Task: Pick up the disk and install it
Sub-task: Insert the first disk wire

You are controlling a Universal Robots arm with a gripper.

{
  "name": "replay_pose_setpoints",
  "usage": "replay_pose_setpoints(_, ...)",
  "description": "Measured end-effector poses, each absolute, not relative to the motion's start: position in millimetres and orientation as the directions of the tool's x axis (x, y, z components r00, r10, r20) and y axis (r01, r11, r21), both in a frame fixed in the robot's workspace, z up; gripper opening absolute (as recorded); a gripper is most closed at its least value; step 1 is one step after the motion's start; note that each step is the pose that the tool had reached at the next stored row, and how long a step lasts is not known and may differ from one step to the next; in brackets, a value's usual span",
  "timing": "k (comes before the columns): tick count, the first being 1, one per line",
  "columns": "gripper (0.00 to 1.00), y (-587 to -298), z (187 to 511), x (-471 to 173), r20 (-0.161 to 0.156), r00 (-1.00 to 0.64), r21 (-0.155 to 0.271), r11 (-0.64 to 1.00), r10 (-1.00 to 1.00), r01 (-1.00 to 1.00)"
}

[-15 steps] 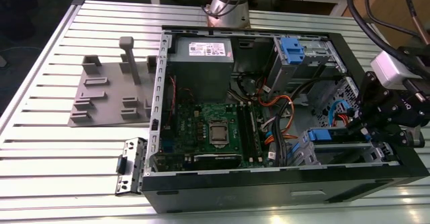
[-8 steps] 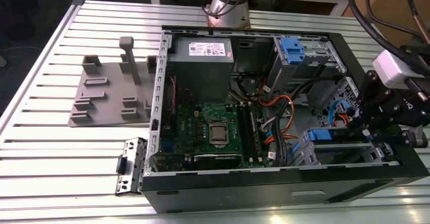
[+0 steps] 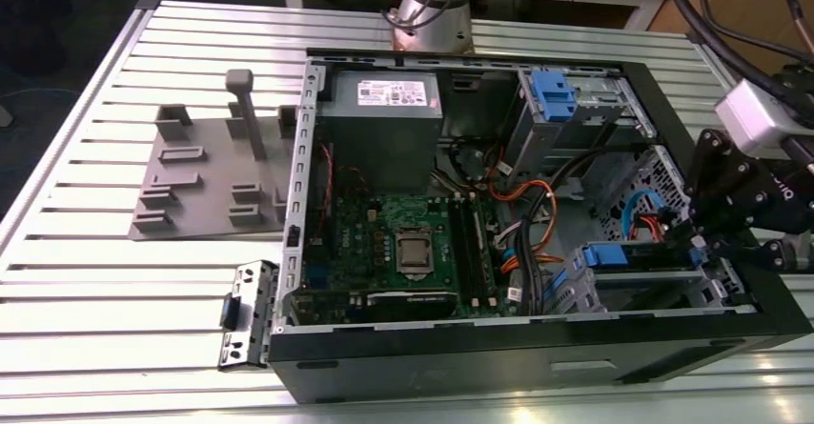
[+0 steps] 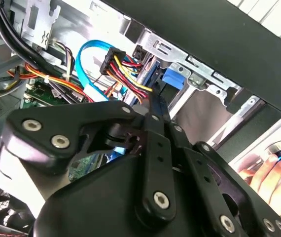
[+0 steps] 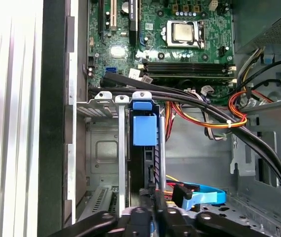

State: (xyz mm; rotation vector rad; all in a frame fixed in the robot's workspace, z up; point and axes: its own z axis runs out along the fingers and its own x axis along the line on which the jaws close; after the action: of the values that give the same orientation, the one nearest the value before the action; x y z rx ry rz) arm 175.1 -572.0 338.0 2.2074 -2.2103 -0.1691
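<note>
**Disk seated edge-on in the lower bay**

The gripper (image 3: 707,245) hangs inside the open computer case (image 3: 509,353), at the exterior view's right. Its fingers (image 5: 156,200) are at the outer end of the disk (image 5: 144,148), which stands on edge between the grey bay rails (image 5: 121,148), its blue bracket tab facing the motherboard (image 5: 180,44).

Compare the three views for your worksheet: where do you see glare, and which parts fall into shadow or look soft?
In the exterior view, glare streaks the slatted table, while the black gripper is a dark mass. In the second wrist view, the gripper looms large and soft and a hand shows beside it. In the first wrist view, the blue carrier of the disk is evenly lit; the case wall is in shadow.
</note>
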Motion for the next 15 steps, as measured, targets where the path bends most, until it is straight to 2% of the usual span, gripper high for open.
replay_pose_setpoints(1, 0.1, -572, 338, 177, -0.067, -0.005, 0.091, -0.002, -0.998, -0.996)
replay_pose_setpoints(5, 0.1, -572, 338, 189, -0.067, -0.006, 0.119, -0.002, -0.998, -0.993)
replay_pose_setpoints(15, 0.1, -572, 356, 192, -0.072, -0.007, 0.121, -0.002, -0.997, -0.993)
